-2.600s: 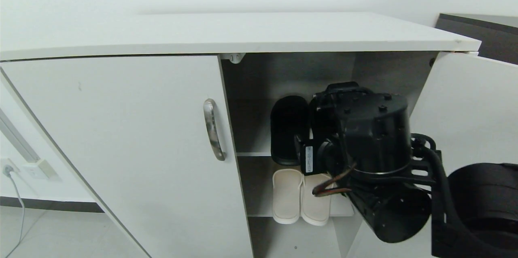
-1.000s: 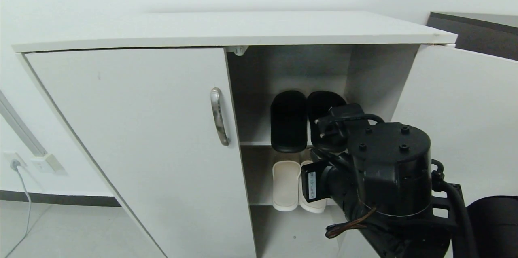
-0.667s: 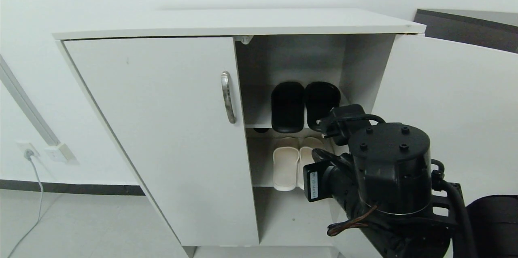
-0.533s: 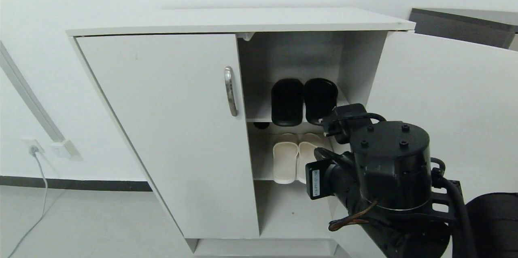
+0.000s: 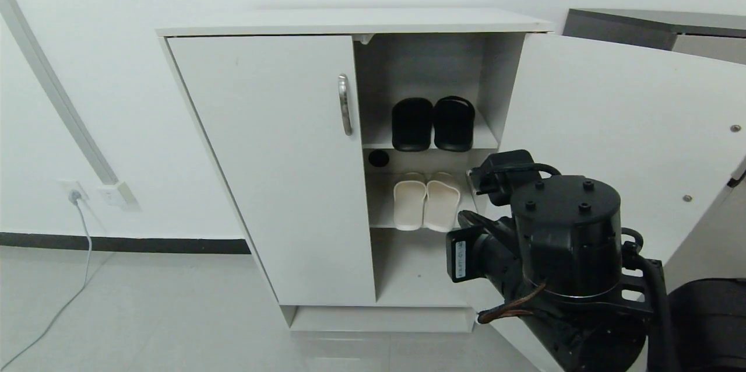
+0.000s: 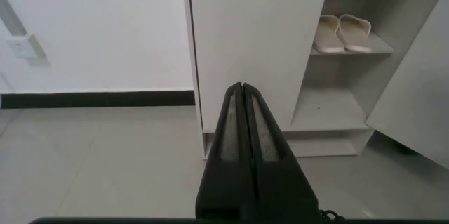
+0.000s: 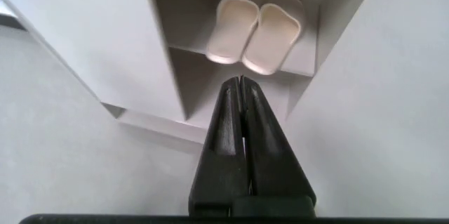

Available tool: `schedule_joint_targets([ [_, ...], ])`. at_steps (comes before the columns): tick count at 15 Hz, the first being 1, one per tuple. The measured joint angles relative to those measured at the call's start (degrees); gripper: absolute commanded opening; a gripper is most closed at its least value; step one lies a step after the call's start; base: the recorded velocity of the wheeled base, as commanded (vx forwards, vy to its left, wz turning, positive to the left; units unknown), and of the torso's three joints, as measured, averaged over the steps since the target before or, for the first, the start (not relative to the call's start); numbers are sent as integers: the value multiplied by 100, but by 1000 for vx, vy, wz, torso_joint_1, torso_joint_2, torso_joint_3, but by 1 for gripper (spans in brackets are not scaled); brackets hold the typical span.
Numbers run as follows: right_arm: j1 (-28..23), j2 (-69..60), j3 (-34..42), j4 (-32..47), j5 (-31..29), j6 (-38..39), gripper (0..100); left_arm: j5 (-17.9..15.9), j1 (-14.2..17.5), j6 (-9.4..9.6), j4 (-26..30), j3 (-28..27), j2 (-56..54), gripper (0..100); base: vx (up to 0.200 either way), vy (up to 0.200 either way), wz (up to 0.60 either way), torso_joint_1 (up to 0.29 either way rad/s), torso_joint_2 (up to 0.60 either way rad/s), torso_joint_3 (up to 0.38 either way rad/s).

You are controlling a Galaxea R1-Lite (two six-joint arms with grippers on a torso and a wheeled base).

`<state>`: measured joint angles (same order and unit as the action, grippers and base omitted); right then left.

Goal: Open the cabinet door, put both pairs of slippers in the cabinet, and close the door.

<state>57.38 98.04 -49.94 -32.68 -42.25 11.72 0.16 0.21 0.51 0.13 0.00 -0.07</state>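
The white cabinet (image 5: 349, 19) stands with its right door (image 5: 618, 127) swung open and its left door (image 5: 274, 156) closed. A black pair of slippers (image 5: 432, 123) lies on the upper shelf. A cream pair of slippers (image 5: 425, 204) lies on the shelf below, and is also seen as the cream pair (image 7: 256, 31) and the cream pair (image 6: 344, 33) in the wrist views. My right arm (image 5: 553, 244) hangs in front of the opening, outside the cabinet. My right gripper (image 7: 242, 81) is shut and holds nothing, pointing toward the lower shelves. My left gripper (image 6: 242, 87) is shut and empty, low before the closed door.
The closed door carries a metal handle (image 5: 345, 105). A wall socket with a cable (image 5: 73, 192) sits low on the left wall. A dark-topped unit (image 5: 653, 25) stands behind the open door. Grey floor (image 5: 145, 313) spreads before the cabinet.
The head view has backed away, so the whole cabinet looks smaller and farther. My right arm has come out of the cabinet and dropped, uncovering the second black slipper.
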Motion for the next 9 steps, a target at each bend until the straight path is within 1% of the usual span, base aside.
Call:
schedule_joint_targets([
  [9,-44,171,254,-21,16,-99,0,0,-2,-7,-2,0,0,0,0,0,0,0,0,0],
])
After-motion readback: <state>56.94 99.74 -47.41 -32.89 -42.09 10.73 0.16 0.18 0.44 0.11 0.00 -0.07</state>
